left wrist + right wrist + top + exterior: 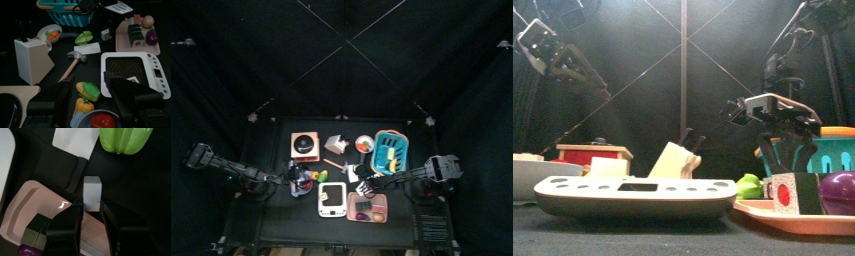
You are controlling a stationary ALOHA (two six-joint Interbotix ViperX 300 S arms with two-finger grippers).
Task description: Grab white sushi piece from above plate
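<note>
the white sushi piece (91, 192) stands on the desk just off the pink plate (30, 208) between the right tool (91, 220)'s open jaws, not yet gripped, and looks light, stiff and slippery, so pinch its flat long sides squarely.

I see the white sushi piece (91, 192), a small plain oblong block, upright on the dark desk (143, 183) just beside the pink plate (40, 203).

Two black jointed arms, each ending in a gripper (91, 220) of two glossy, blocky black jaws.
</note>
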